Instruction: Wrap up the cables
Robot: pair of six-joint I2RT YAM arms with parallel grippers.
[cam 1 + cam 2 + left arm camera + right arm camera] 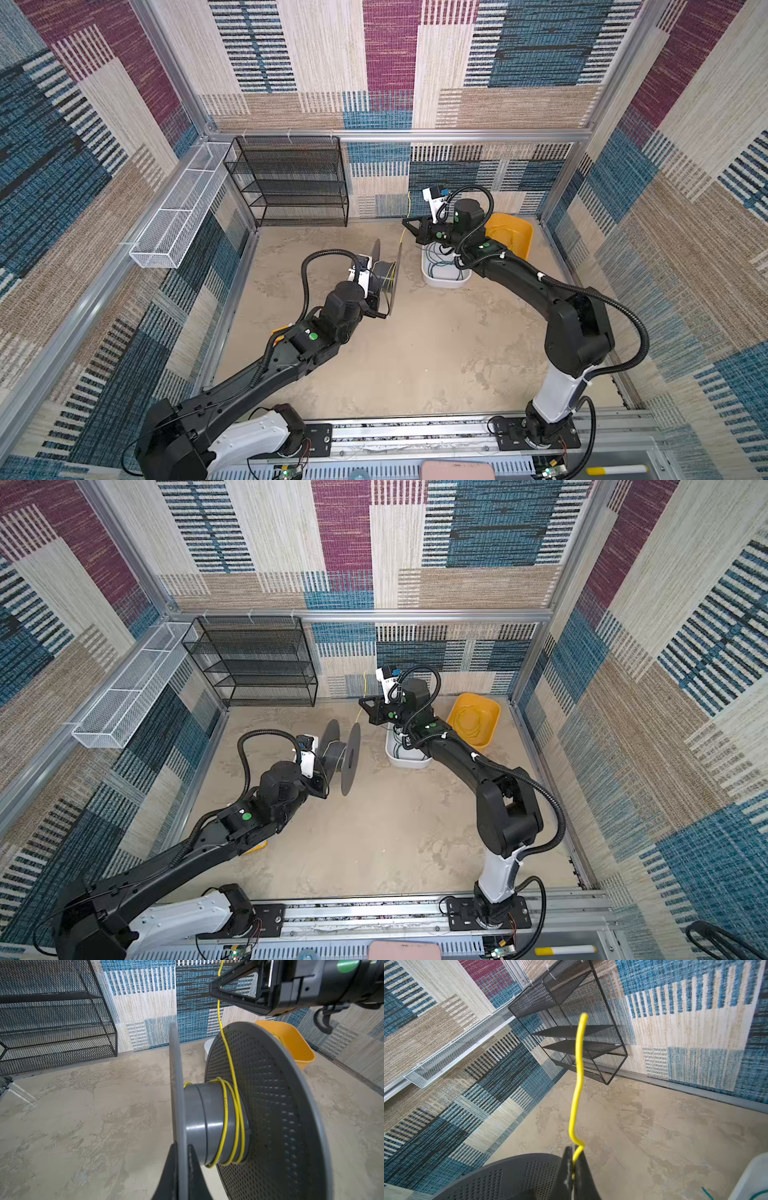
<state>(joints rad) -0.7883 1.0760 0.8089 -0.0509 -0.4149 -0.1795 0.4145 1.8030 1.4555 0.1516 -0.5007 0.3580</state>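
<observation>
The yellow cable [578, 1084] is circling the hub of a grey spool [270, 1105] in a few turns, hugging the perforated flange. One strand is rising from there, right of centre in the left wrist view. The right gripper [574, 1153] is pinching that strand with its fingers clenched, and the free end is poking up past them. The left gripper [182, 1145] is clamping the rim of the spool's thinner flange, holding both flanges upright above the table [415, 353].

The green cable [704, 1192] is lying looped in a white bin [442, 283] under the right gripper, and a yellow bin [521, 241] is sitting just beside it at right. Bare table is stretching across the lower centre of both top views. A black mesh shelf [291, 183] and a white mesh basket [174, 220] are lining the upper-left edges.

Three cables, one spool, two bins.
</observation>
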